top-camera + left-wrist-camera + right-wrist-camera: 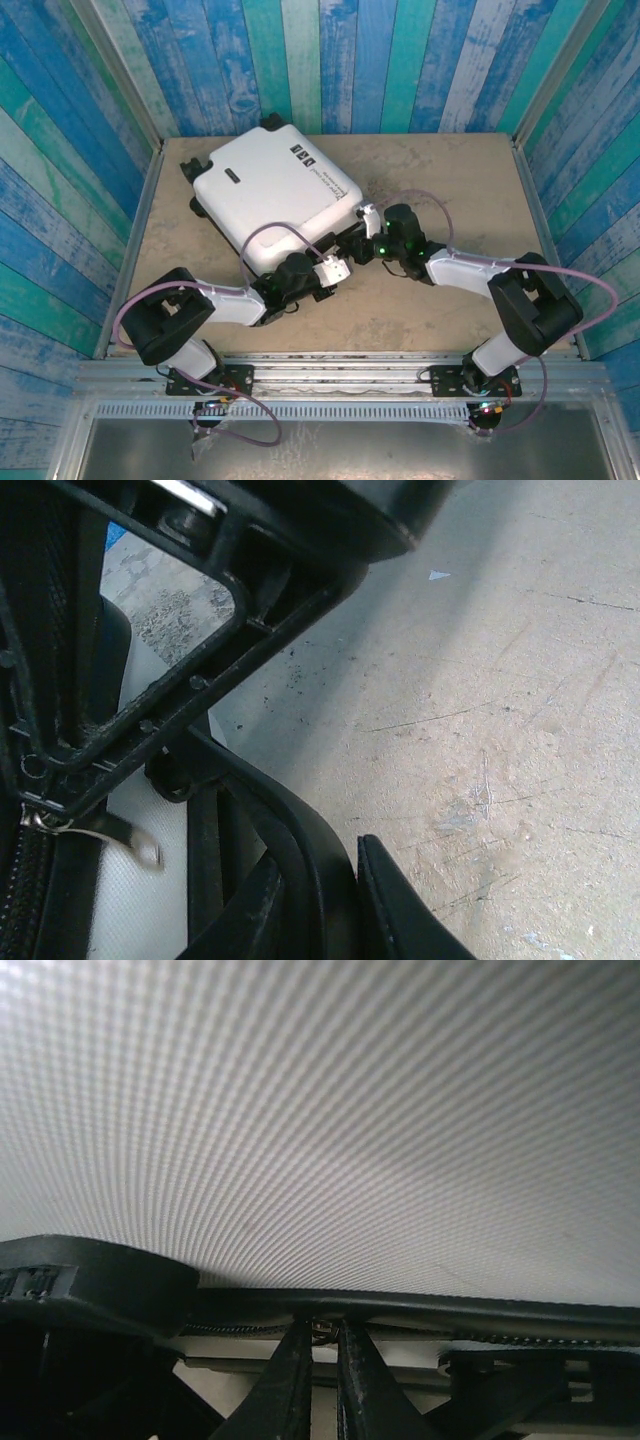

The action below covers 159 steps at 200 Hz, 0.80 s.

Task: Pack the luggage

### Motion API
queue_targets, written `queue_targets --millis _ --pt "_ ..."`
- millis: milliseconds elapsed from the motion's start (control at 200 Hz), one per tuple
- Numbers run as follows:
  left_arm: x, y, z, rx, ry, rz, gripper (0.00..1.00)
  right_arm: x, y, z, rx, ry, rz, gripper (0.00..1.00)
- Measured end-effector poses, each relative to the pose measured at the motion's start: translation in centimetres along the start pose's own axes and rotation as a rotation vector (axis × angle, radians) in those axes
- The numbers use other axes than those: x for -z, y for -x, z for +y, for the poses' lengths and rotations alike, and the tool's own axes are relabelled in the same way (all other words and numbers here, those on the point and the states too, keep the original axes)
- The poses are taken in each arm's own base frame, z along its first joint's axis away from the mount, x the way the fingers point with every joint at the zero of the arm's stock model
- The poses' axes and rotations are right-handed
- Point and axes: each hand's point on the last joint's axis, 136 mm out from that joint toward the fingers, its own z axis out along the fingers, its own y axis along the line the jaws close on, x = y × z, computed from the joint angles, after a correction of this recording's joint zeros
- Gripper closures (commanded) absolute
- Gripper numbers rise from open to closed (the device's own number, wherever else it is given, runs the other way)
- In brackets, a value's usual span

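The luggage, a white hard-shell suitcase with black trim, lies closed and flat on the table, toward the back left. My left gripper sits at its near right edge. In the left wrist view this gripper is shut on a black curved handle band, next to the white shell and a metal zipper pull. My right gripper meets the same edge slightly further back. Its fingertips are opening at a small metal zipper pull under the black zipper trim, below the ribbed white shell.
The tan tabletop spreads bare to the right of the suitcase and in front of it. Blue and green plank walls enclose the table on three sides. A metal rail with both arm bases runs along the near edge.
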Motion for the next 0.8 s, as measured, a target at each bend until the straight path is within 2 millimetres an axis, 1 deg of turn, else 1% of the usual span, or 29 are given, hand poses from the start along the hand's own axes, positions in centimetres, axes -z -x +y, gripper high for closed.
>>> queue_targets --millis 80,125,160,300,366,476,621,631,641,671,701,716,736,746,751,756,766,796 --pt "0.0 0.0 0.0 -0.001 0.0 0.001 1.0 0.1 -0.4 0.6 0.006 0.008 0.01 0.84" --pt "0.0 0.0 0.0 -0.003 -0.002 0.003 1.0 0.1 -0.8 1.4 0.016 0.024 0.025 0.77" --pt "0.0 0.0 -0.1 -0.006 -0.005 0.001 1.0 0.0 -1.3 2.6 0.036 0.045 0.042 0.72" --pt "0.0 0.2 -0.6 -0.017 -0.032 -0.012 1.0 1.2 -1.9 2.8 0.068 0.009 0.056 0.6" --pt "0.0 0.4 -0.9 -0.026 -0.049 -0.021 1.0 1.8 -1.5 3.3 0.099 -0.002 0.042 0.57" --pt "0.0 0.7 -1.5 -0.041 -0.08 -0.035 1.0 2.6 -1.6 3.0 0.125 -0.036 0.039 0.55" --pt "0.0 0.8 -1.9 -0.052 -0.103 -0.043 0.99 2.8 -2.1 2.5 0.136 -0.074 0.054 0.51" --pt "0.0 0.8 -1.9 -0.052 -0.103 -0.043 0.97 2.9 -2.1 2.4 0.136 -0.077 0.055 0.51" --pt "0.0 0.8 -1.9 -0.052 -0.103 -0.044 0.92 2.9 -2.1 2.4 0.135 -0.08 0.056 0.5" --pt "0.0 0.8 -1.9 -0.052 -0.103 -0.042 0.7 2.9 -2.3 2.2 0.132 -0.089 0.06 0.49" --pt "0.0 0.8 -1.9 -0.052 -0.102 -0.042 0.52 3.0 -2.3 1.8 0.127 -0.105 0.06 0.48" --pt "0.0 0.9 -1.9 -0.046 -0.106 -0.045 0.34 3.1 -2.3 1.7 0.124 -0.112 0.06 0.48" --pt "0.1 1.3 -2.1 -0.027 -0.118 -0.063 0.17 3.2 -2.3 1.4 0.119 -0.128 0.056 0.47" --pt "0.1 1.5 -2.2 -0.016 -0.125 -0.073 0.05 3.3 -2.2 1.1 0.114 -0.138 0.053 0.47" --pt "0.1 1.6 -2.3 -0.011 -0.131 -0.077 0.01 3.4 -2.1 1.1 0.113 -0.14 0.051 0.47" --pt "0.1 1.7 -2.5 -0.007 -0.139 -0.081 0.04 3.4 -2.1 1.0 0.113 -0.142 0.05 0.47" --pt "0.2 2.0 -2.8 0.006 -0.155 -0.094 0.06 3.5 -2.0 0.9 0.108 -0.148 0.047 0.46" --pt "0.3 2.5 -3.2 0.025 -0.179 -0.109 0.07 3.8 -1.8 0.4 0.096 -0.169 0.042 0.46"
